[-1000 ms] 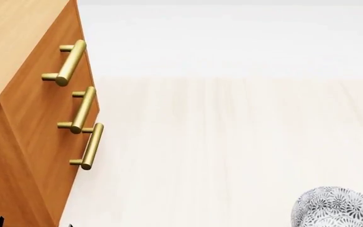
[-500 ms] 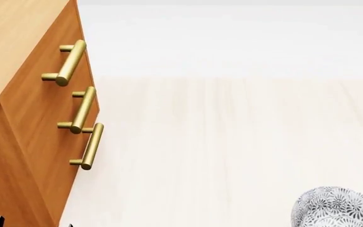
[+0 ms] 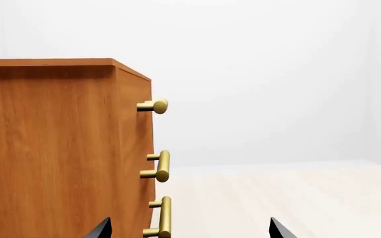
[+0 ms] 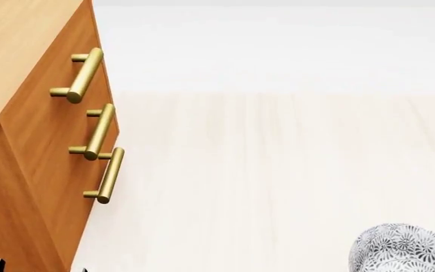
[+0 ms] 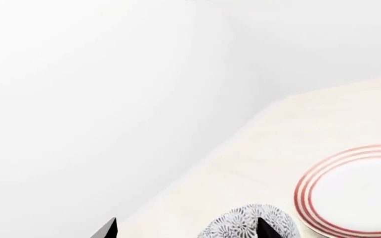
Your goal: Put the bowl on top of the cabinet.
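Right claw (image 5: 185, 232) spread still short of patterned bowl (image 5: 249, 224), beside plate (image 5: 352, 191); likely rigid, breakable, best gripped at rim. Left claw (image 3: 185, 230) spread beside cabinet (image 3: 51, 148).

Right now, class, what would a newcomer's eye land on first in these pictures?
First, the tall orange-brown cabinet with three brass handles, at the head view's left. Next, the patterned bowl on the pale floor, low at that view's right. The right wrist view shows a red-ringed plate beside it.
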Controlling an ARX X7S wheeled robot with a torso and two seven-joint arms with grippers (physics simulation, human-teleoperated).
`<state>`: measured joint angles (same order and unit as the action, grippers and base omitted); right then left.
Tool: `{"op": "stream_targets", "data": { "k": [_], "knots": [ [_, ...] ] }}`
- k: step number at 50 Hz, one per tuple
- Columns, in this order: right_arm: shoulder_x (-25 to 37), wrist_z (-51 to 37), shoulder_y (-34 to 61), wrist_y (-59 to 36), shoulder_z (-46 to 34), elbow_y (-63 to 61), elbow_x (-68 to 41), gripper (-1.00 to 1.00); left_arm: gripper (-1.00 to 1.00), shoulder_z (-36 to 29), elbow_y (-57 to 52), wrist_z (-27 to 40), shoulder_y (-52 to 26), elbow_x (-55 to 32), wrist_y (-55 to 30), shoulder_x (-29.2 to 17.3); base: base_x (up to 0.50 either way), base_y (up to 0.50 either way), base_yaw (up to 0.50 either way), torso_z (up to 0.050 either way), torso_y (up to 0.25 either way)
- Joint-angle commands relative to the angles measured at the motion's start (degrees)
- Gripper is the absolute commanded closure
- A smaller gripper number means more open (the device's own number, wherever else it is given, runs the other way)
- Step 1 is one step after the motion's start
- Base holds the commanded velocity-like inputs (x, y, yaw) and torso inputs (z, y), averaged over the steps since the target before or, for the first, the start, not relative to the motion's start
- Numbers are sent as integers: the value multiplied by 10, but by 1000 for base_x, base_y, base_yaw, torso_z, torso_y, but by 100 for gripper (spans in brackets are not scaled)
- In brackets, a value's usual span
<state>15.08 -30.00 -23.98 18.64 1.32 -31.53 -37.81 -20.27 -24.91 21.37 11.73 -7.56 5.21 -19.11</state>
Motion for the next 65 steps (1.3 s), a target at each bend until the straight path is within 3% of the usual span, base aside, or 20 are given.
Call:
{"op": "stream_targets", "data": {
  "k": [1,23,34,44,51,65],
  "knots": [
    [4,-2,-6,16,22,0,-45,-100,-100,-2,0,2,-1,0,-1,-2,0,0,0,0,0],
    [-3,-30,5,25,50,23,-117,-100,-100,-4,3,5,-4,-5,1,-5,0,0,0,0,0],
    [1,-45,14,15,63,44,-206,-100,-100,-3,1,8,-3,-8,1,-7,0,0,0,0,0],
    [6,-99,32,-8,68,57,-221,-100,-100,-4,-3,11,-1,-7,1,-9,0,0,0,0,0],
    [23,-110,41,-32,78,79,-318,-100,-100,-4,-2,12,-1,-8,2,-10,0,0,0,0,0],
    [26,-117,43,-36,75,83,-322,-100,-100,-6,-2,15,-1,-8,3,-12,0,0,0,0,0]
  ]
}}
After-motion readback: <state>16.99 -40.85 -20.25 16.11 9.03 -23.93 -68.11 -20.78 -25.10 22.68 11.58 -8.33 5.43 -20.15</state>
